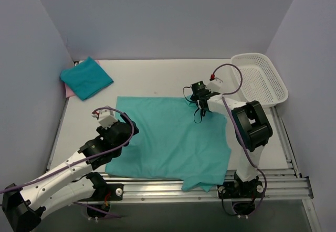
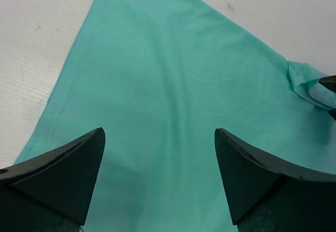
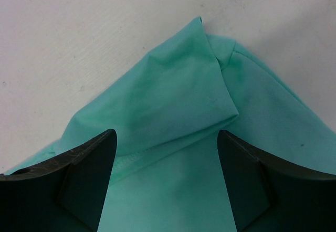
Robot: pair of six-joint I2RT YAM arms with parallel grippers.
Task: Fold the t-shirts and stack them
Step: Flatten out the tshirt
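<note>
A teal t-shirt (image 1: 168, 137) lies spread flat in the middle of the table, its lower edge hanging over the front rail. At its far right corner a sleeve (image 3: 173, 95) is folded over onto the body. My right gripper (image 1: 198, 99) (image 3: 165, 135) is open just above that sleeve, one finger on each side of the fold. My left gripper (image 1: 128, 126) (image 2: 160, 132) is open over the shirt's (image 2: 168, 85) left part with nothing between its fingers. A folded teal t-shirt (image 1: 86, 77) rests on a pink one (image 1: 67, 90) at the back left.
A white mesh basket (image 1: 260, 80) stands at the back right, beside the right arm. Grey walls close in the table on three sides. A metal rail (image 1: 273, 182) runs along the front edge.
</note>
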